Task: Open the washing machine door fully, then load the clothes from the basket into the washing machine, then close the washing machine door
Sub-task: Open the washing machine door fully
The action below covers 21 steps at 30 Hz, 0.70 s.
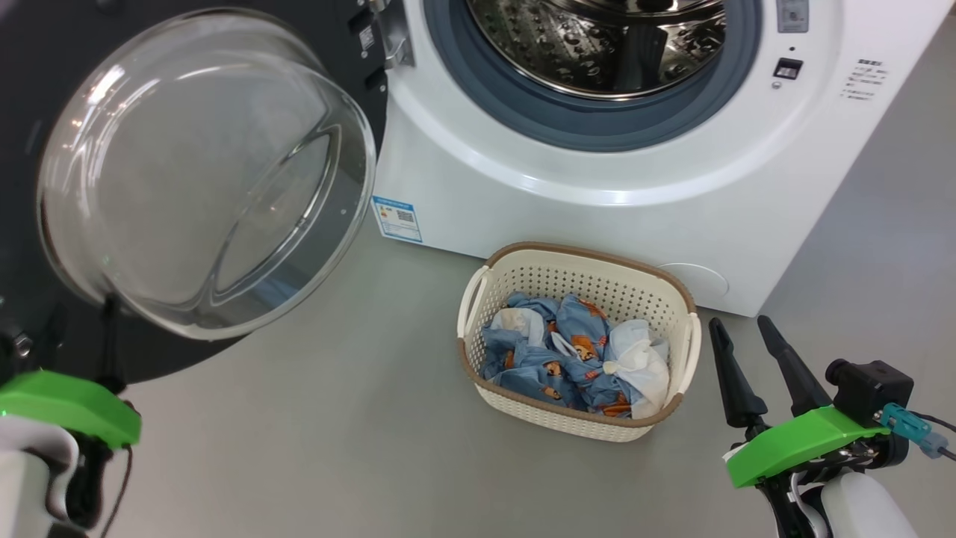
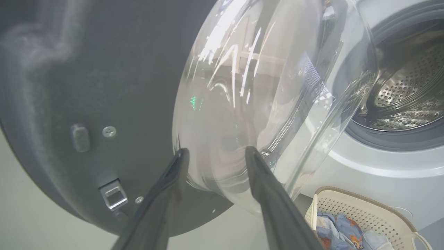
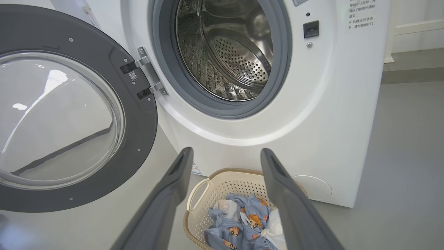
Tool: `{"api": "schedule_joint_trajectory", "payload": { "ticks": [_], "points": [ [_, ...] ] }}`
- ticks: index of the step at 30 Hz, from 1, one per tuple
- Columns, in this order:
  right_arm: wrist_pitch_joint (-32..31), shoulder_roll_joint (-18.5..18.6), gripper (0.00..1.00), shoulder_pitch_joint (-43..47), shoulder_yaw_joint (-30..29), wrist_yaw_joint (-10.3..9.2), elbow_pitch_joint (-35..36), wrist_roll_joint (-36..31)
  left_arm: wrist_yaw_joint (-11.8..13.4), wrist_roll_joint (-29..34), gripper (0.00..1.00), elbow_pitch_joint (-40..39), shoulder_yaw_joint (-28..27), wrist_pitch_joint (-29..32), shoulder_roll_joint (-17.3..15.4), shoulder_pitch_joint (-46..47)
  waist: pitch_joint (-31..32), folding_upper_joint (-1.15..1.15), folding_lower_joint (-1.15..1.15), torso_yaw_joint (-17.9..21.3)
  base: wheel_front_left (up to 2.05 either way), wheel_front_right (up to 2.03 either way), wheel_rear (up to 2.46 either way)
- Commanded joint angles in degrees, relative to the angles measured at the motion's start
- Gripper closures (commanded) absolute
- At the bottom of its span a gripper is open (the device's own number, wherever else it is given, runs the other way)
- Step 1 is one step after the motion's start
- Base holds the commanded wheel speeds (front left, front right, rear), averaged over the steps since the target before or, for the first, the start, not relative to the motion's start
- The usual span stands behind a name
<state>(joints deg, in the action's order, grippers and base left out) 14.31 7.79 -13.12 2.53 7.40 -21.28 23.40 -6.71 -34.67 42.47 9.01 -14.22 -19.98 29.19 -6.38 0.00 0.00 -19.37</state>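
— How do the jaws stand on the left gripper (image 2: 216,156)?

— Spread wide, with nothing gripped between them. In the left wrist view the two dark fingers (image 2: 267,187) point at the lower edge of the glass window (image 2: 263,86), one tip on each side of its bottom curve. I cannot tell whether they touch the glass.

— And the right gripper (image 1: 739,321)?

— Also parted wide and empty. It hovers over the grey floor (image 1: 336,418), just to the right of the basket (image 1: 575,261), fingers pointing toward the washing machine (image 1: 597,217).

— Where is the basket?

— It stands on the floor close in front of the machine, below the opening. The clothes (image 1: 567,359) lie bunched inside it: blue printed fabric with a white cloth piece (image 1: 646,366) on the right side.

— The washing machine door (image 3: 140,118)?

— It is swung open to the left on its metal hinge (image 3: 149,74), inner grey face and bulging window turned outward. The opening is uncovered, showing the grey gasket (image 3: 222,107) and the steel drum (image 1: 605,45); I see no clothes in it.

— Anything else on the front?

— A blue label (image 1: 396,218) low at the left corner.
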Motion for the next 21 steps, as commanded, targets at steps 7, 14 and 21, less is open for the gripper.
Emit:
{"api": "schedule_joint_trajectory", "payload": {
  "ticks": [7, 14, 21],
  "points": [
    [0.7, 0.4, 0.0, 0.1, 2.3, 0.09, 1.6, 0.0, 2.9, 0.9, 0.0, -13.0, -4.8, -0.8, -0.1, -7.7, 0.7, 0.0, 0.0, 2.9, 0.0, 0.0, 0.0],
    [0.7, 0.8, 0.0, 0.2, 3.8, 0.09, 2.0, 0.4, 4.6, 3.1, 0.0, -23.6, -5.1, -0.8, 2.5, -14.1, 1.4, 0.0, 0.0, 6.3, 0.0, 0.0, 0.0],
    [0.7, 1.6, 0.0, 0.5, 4.6, 0.09, 2.2, 0.0, 5.4, 4.1, 0.0, -27.3, -3.8, -0.8, 4.6, -17.5, 2.5, 0.0, 0.0, 10.2, 0.0, 0.0, 0.0]
  ]
}}
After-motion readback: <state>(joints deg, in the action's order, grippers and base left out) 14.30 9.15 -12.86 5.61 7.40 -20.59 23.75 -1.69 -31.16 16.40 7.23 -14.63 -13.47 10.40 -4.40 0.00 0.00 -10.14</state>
